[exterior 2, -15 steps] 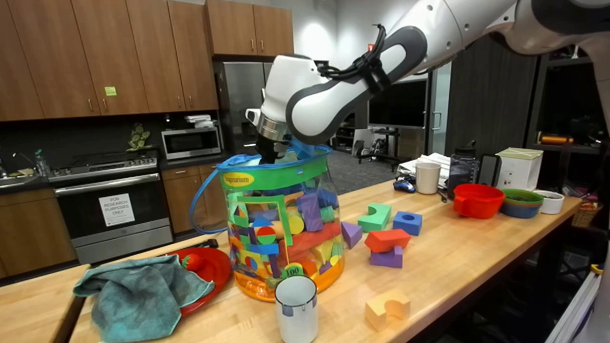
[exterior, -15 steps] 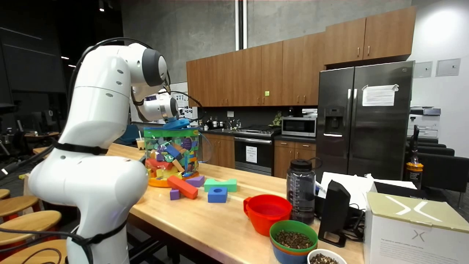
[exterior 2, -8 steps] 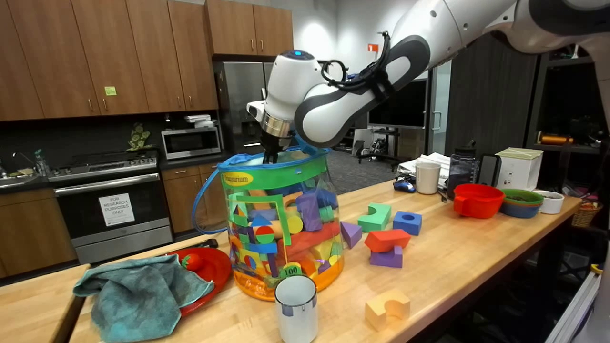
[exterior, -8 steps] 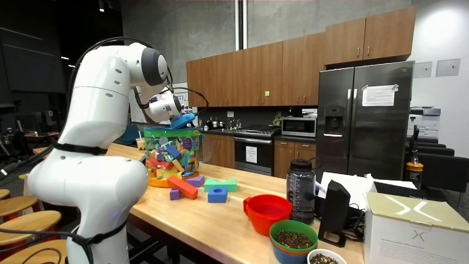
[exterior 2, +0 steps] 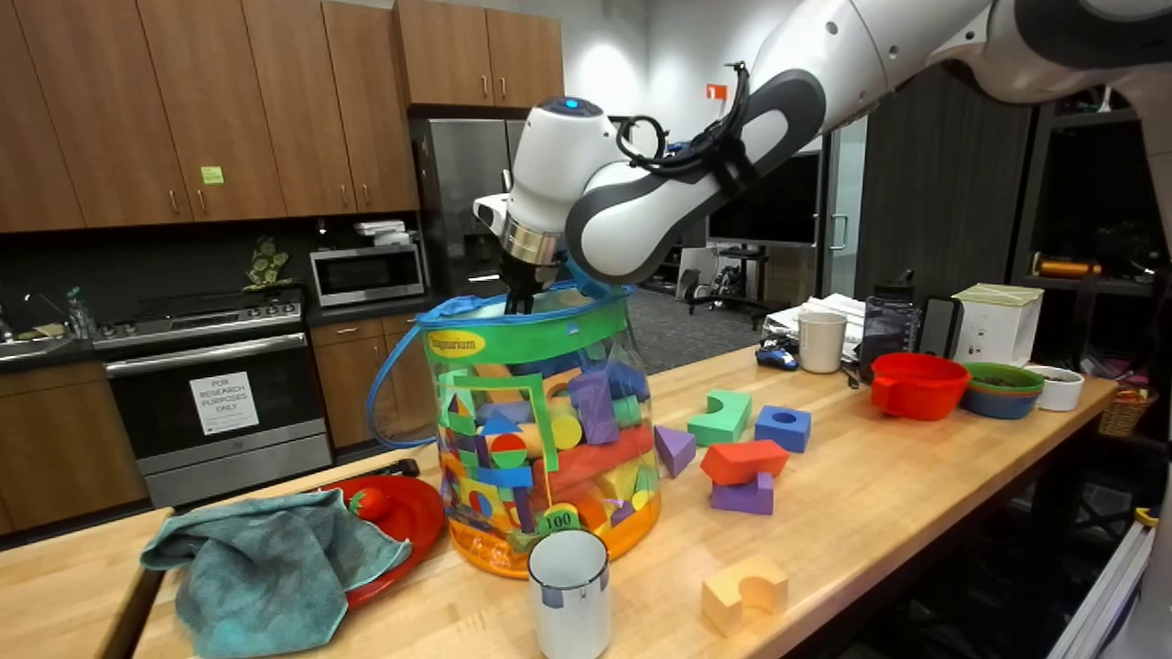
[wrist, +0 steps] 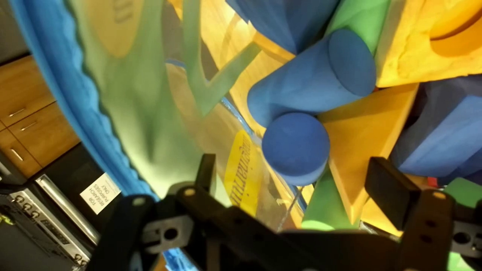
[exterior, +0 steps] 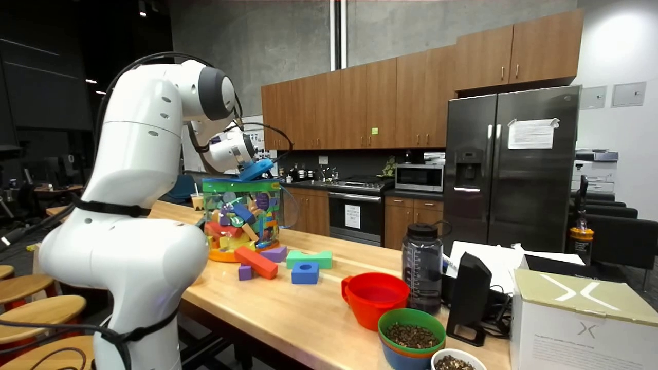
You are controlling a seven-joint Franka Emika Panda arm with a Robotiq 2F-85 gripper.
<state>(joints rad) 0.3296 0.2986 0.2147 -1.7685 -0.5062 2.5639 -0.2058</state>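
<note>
Fingers standing wide and nothing gripped: here's the gripper (wrist: pixel 293 171) at the bag's mouth, pointing down at foam blocks. Nearest its gap, a blue cylinder (wrist: pixel 295 145) sits inside the bag (exterior 2: pixel 531 339) by the clear wall, a tilted cylinder (wrist: pixel 308 79) and an orange wedge (wrist: pixel 365 135) close beside it. Looks like lining up for a pick; a grasp there calls for going lower, centred, clear of the wall. Beyond, a green block (exterior 2: pixel 732 426) on the table (exterior 2: pixel 879 458); farthest, the oven (exterior 2: pixel 275 403).

Brown cabinets (exterior: pixel 354 108), concrete wall (exterior: pixel 406 33)
</note>
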